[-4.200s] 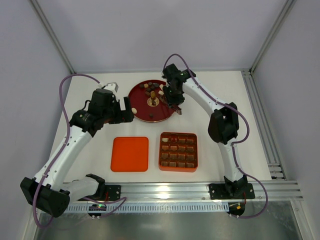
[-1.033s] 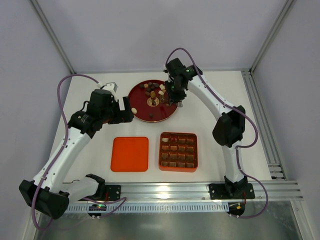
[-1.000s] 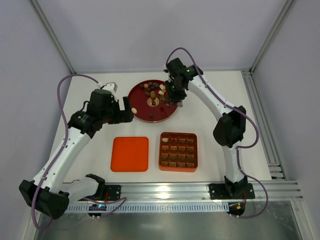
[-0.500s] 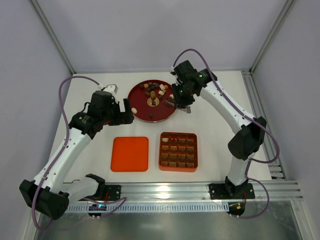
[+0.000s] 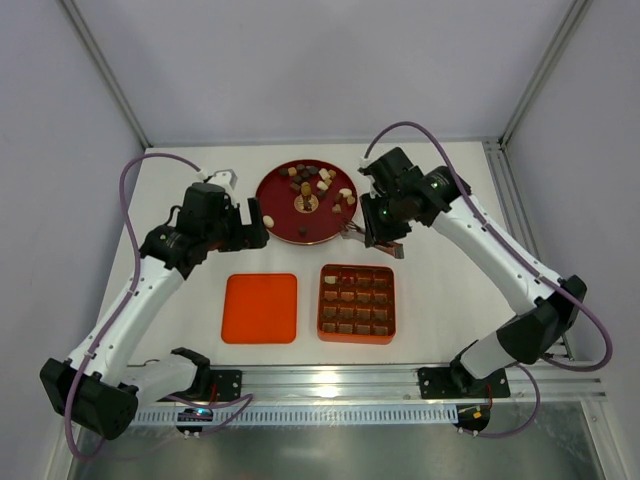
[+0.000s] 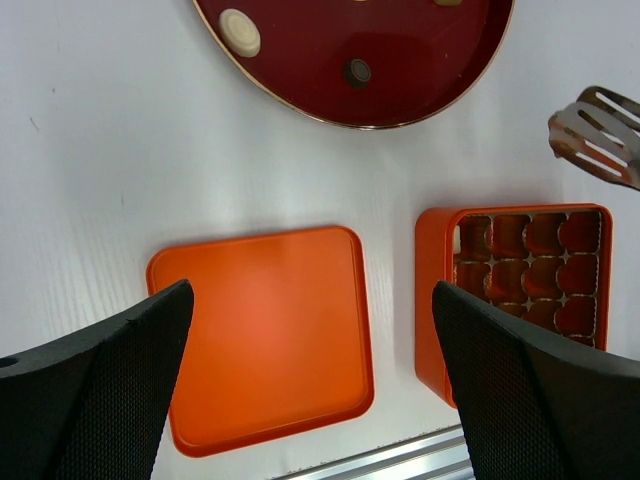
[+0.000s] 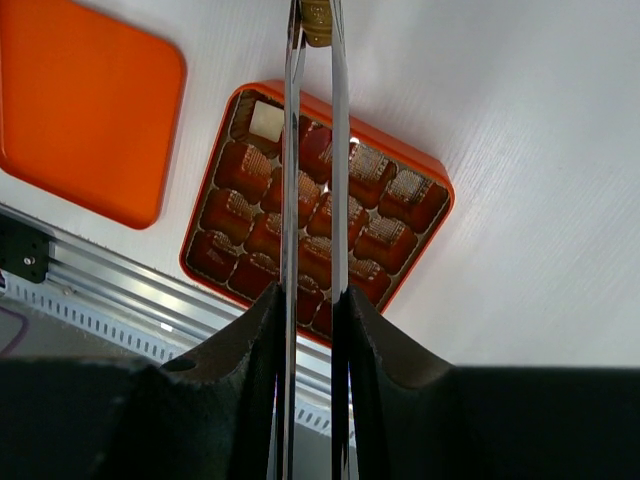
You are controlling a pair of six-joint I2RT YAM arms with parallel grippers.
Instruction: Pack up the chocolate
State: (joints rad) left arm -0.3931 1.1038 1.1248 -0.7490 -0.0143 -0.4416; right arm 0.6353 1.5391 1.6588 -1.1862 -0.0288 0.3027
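Several chocolate pieces [image 5: 312, 181], brown, dark and cream, lie on the dark red plate [image 5: 283, 224]. My right gripper [image 5: 385, 228] [image 7: 310, 300] is shut on the metal tweezers [image 7: 338, 150]. The tweezer tips pinch one tan-brown chocolate piece [image 7: 317, 24] just off the plate's right rim, behind the orange gridded box [image 5: 356, 302] [image 7: 432, 183]. Most cells of the box are empty, and one corner cell holds a white square [image 7: 266, 122]. My left gripper [image 5: 258, 222] [image 6: 315, 390] hangs wide open, with nothing in it, above the flat orange lid [image 6: 262, 335] [image 5: 260, 307].
The lid lies left of the box with a strip of white table between them. In the left wrist view the tweezer tips [image 6: 595, 135] show at the right, beyond the box [image 6: 436, 290]. An aluminium rail [image 5: 400, 380] runs along the near edge.
My right arm has swung from over the plate's right side towards the front and right, carrying the tweezers to the gap between plate and box. The left arm has not moved.
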